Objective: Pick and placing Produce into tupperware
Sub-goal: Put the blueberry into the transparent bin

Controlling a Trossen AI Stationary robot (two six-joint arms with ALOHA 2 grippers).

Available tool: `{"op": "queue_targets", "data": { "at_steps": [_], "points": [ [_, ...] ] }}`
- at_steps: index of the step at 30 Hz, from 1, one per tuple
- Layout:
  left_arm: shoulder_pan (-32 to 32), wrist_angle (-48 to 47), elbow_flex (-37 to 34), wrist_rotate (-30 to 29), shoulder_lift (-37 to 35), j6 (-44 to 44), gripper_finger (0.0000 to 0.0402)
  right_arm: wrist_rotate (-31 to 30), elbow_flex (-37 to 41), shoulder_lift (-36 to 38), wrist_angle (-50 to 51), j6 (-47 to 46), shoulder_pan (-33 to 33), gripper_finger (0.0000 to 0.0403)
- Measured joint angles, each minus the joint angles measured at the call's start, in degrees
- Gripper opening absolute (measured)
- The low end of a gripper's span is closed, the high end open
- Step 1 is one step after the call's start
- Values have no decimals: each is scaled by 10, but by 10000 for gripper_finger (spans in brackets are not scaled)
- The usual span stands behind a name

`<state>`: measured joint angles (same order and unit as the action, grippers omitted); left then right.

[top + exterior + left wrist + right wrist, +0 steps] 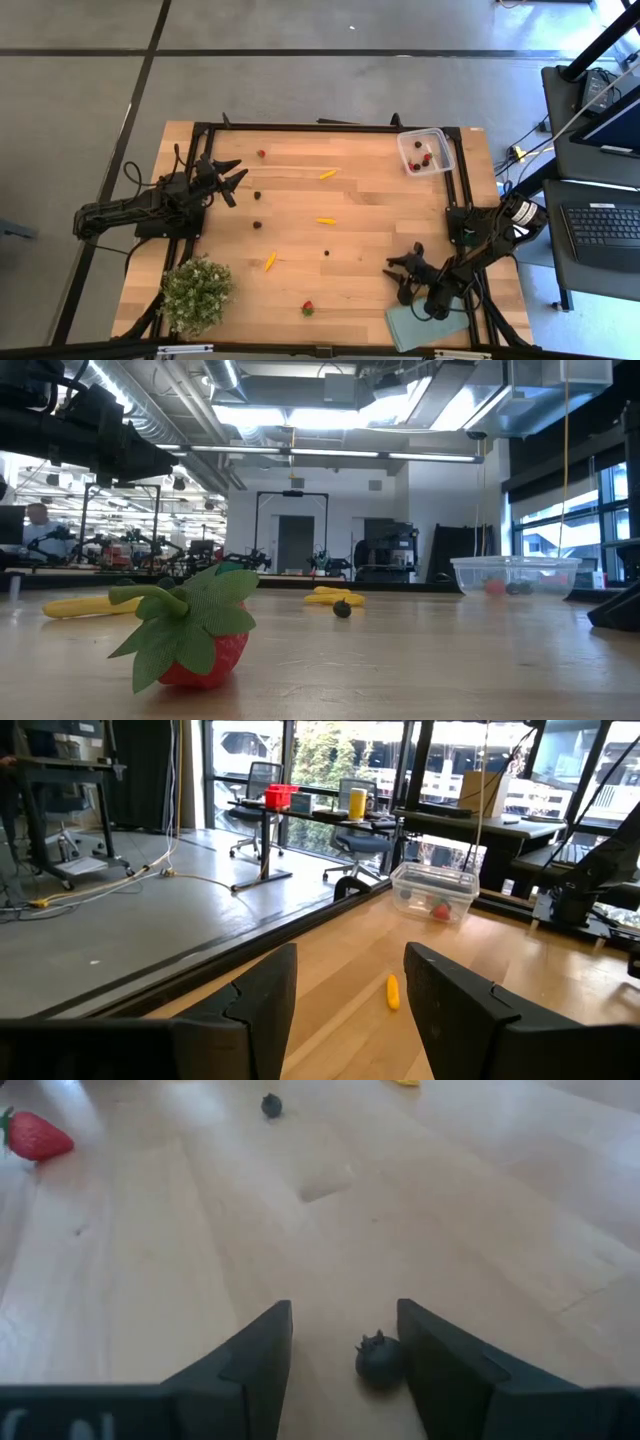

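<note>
Tupperware (424,151) at table (360,290) far right corner, berries inside; plant (196,292) near left corner; produce scattered between.

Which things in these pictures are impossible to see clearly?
- Tupperware contents: too small to count in the high view, blurred through the wall in the low view.
- Berry between the open right gripper fingers: contact unclear, right wrist view.
- Left gripper: open, empty.
</note>
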<state>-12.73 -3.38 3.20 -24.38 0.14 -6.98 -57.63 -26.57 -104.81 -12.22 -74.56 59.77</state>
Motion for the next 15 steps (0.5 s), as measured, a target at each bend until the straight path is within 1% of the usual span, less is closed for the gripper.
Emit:
{"op": "queue_targets", "data": {
  "at_steps": [8,13,15],
  "points": [
    [0,0,0,-8,0,0,179,6,-4,0,-4,12,1,182],
    [0,0,0,-33,0,1,179,13,-4,1,1,11,1,181],
    [0,0,0,-37,0,0,179,15,-5,2,5,-2,1,181]
  ]
}}
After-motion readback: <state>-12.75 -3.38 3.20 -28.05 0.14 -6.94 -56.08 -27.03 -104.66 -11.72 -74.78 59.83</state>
